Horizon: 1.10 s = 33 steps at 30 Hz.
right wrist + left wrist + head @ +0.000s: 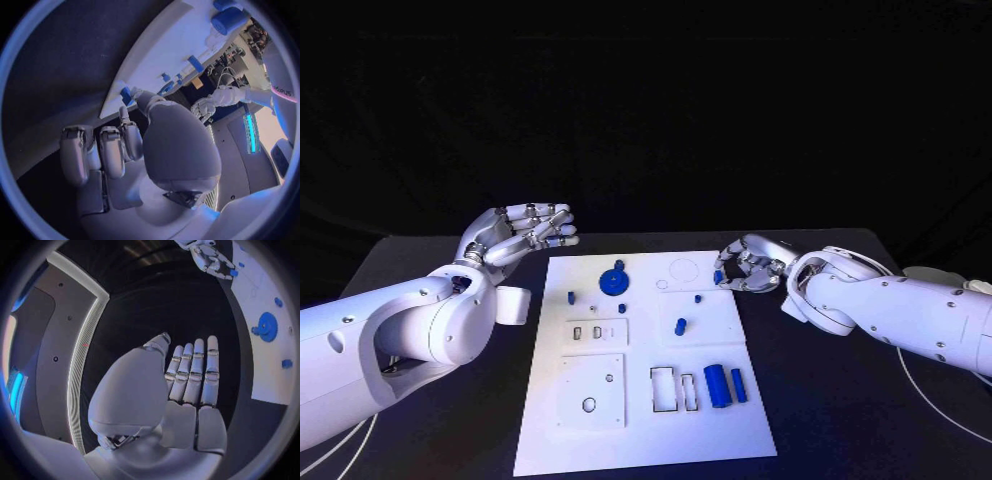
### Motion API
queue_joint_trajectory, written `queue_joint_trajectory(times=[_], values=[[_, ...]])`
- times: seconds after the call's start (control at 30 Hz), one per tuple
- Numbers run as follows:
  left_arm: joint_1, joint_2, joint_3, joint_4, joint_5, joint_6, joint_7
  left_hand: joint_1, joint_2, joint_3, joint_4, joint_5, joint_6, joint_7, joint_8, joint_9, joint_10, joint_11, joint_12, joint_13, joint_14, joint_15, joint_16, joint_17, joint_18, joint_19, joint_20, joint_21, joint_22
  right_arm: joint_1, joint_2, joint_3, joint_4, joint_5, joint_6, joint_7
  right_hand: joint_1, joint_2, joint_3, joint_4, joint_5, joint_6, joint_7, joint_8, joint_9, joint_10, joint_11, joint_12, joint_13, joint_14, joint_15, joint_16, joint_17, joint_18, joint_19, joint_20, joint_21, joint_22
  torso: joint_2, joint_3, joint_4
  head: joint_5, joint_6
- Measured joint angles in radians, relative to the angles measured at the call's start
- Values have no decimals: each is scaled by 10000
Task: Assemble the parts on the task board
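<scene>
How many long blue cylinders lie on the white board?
2. The thick cylinder and the thin cylinder lie side by side at the task board's near right part. None seems hidden.

Bare table [855, 400] flanks task board [646, 440]; blue gear [613, 281] stands at its far-middle.

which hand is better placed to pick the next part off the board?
Probably the right hand: it sits at the task board's far right edge, fingers on a small blue part. The left hand is raised off the board's far left corner, fingers loosely curled, holding nothing.
</scene>
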Motion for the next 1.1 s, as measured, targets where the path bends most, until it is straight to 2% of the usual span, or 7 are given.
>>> queue_joint_trajectory(times=[0.3, 0.47, 0.6, 0.7, 0.8, 0.83, 1.1], values=[[0, -4, 0, -11, -1, -4, 0, 0, 0, 0, 0, 0, 0, 0, 0, 0, 0, 0, 0, 0, 0, 0, 0, -1, -1, 0, 0, 0, 0, -51, 117, 0, -95, -118, 24, -56, -53, 53, 0, 0, 1, 302, -87, 187, 61, 72, -73, 114, -1, 0, 0, 0, 0, 0, 0, 0, 40, -1, -3, 3, 6, 16, 15], [0, -5, 0, -12, -2, -4, -3, 0, 0, -1, 0, 0, 0, 0, 0, 0, 0, 0, 0, 0, 0, 0, 0, -1, -1, 0, 0, 0, 0, -64, 152, 3, -108, -160, 23, -79, -90, 90, 16, -15, 1, 398, -112, 194, 85, 141, -141, 153, -1, 0, 0, 0, 0, -1, 0, 0, 79, -2, -3, 2, -4, 24, 10], [0, -6, 0, -13, -2, -5, -4, 0, 0, 0, 0, 0, 0, 0, 0, 0, 0, 0, 0, 0, 0, 0, 0, -2, -1, 0, 0, 0, 0, -70, 168, 3, -119, -173, 6, -94, -198, 202, 88, 0, -22, 536, -177, 272, 107, 179, -180, 220, -2, 28, -50, 1, 0, 0, 0, 0, 148, -2, -3, 3, -5, 22, 5], [0, -9, 0, -14, -2, -5, -5, 0, 0, -1, 0, 0, 0, 0, -37, 0, 0, 0, 0, 0, 0, 0, 0, -2, -1, 0, 0, 0, 0, -75, 177, 1, -123, -171, -54, -94, -192, 543, 323, 15, -272, 839, -264, 437, 155, 293, -294, 335, -2, 19, -171, 39, -1, -1, 20, -96, 239, -3, -3, 3, -4, 13, 2], [0, -11, 0, -14, -3, -5, -7, 0, 0, -1, 0, 0, 0, 0, -37, 0, 0, 0, 0, 0, 0, 0, 0, -2, 0, 0, 0, -1, 0, -76, 180, 0, -122, -145, -179, -74, -157, 631, 449, -39, -308, 979, -365, 549, 171, 378, -380, 428, -2, 9, -213, 39, -1, -1, -3, -133, 351, -3, -3, 3, -4, 12, 0], [0, -12, 0, -14, -3, -5, -8, 0, 0, -1, 0, 0, 0, 0, -37, 0, 0, 0, 0, 0, 0, 0, 0, -2, -1, 0, 0, -1, 0, -77, 180, 0, -120, -133, -244, -60, -154, 663, 533, -82, -330, 1055, -401, 624, 178, 429, -430, 491, -2, 12, -287, 39, -1, -1, -4, -213, 424, -3, -3, 3, -4, 12, -3], [0, -20, 0, -30, -4, -5, -15, 0, 0, -1, 0, 0, 0, 0, -37, 0, 0, 0, 0, 0, 0, 0, 0, 6, -1, 0, 0, -1, 0, -78, 144, 2, 58, -6, -1054, 73, -20, 948, 845, -316, -241, 1085, -374, 690, 168, 445, -520, 540, -3, 1, -398, 39, -1, 0, -16, -345, 525, -4, -4, 4, -5, 35, -11]])
